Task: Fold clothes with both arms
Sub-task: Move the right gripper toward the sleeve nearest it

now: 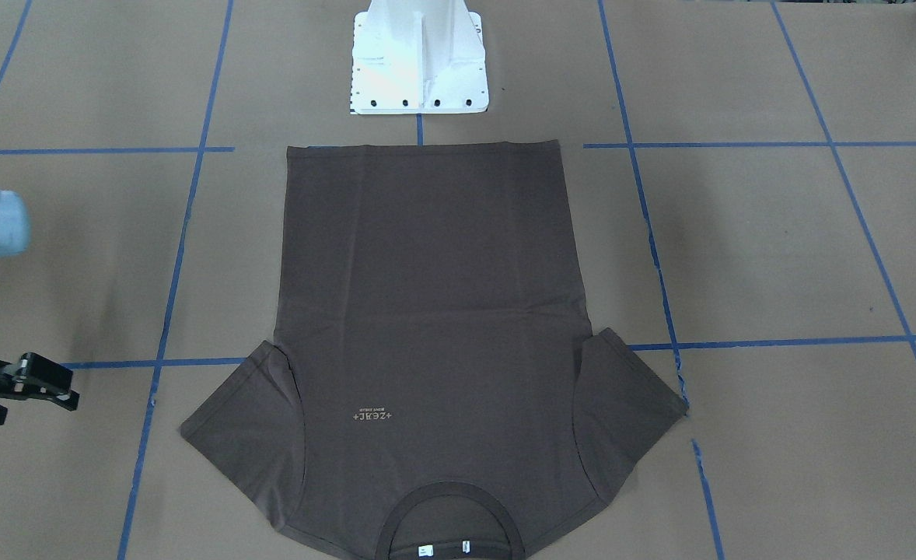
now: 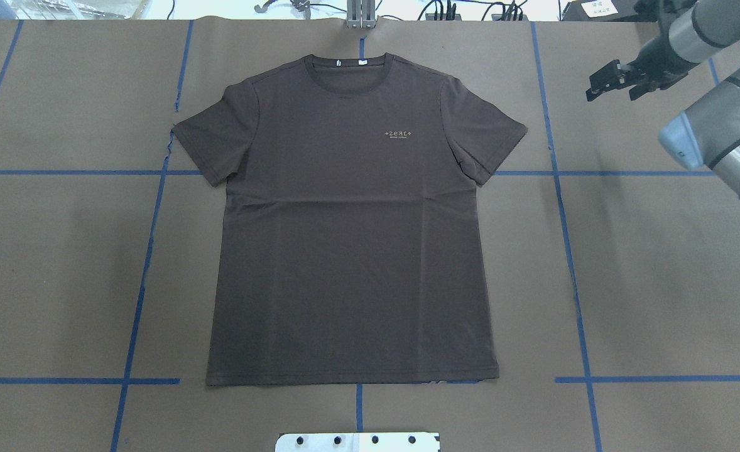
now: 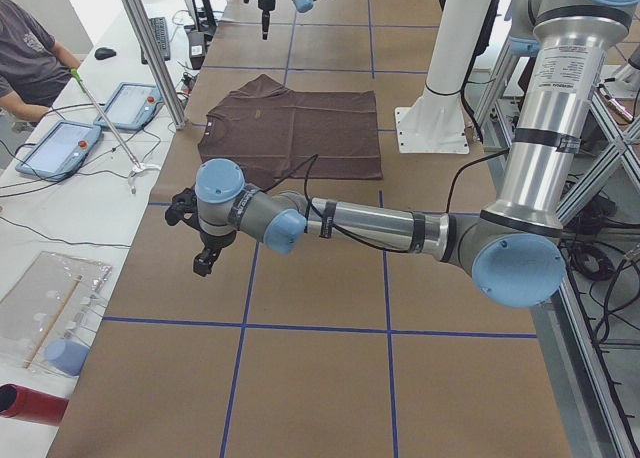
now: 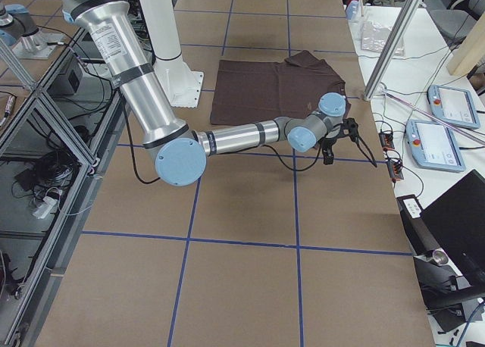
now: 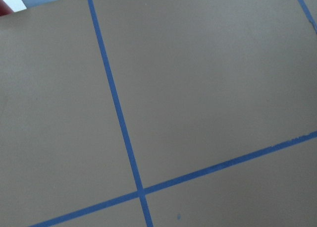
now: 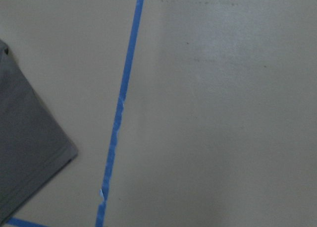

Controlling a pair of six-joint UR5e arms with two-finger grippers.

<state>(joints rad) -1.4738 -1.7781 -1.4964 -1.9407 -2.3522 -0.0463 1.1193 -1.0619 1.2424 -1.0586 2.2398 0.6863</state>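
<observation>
- Brown-papered table [image 2: 659, 282]: T-shirt [image 2: 351, 238] lies flat, long axis 6–12, hem at 6, collar at 12.
- Right gripper [image 2: 593, 86] at shirt's 2 o'clock, well apart, fingers spread; likely the nearer one.
- Left gripper [image 3: 203, 263] off toward 10; fingers spread.

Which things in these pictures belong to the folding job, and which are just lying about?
For the job: T-shirt; left end effector; right end effector.
Lying about: tablets; clear bag.
</observation>
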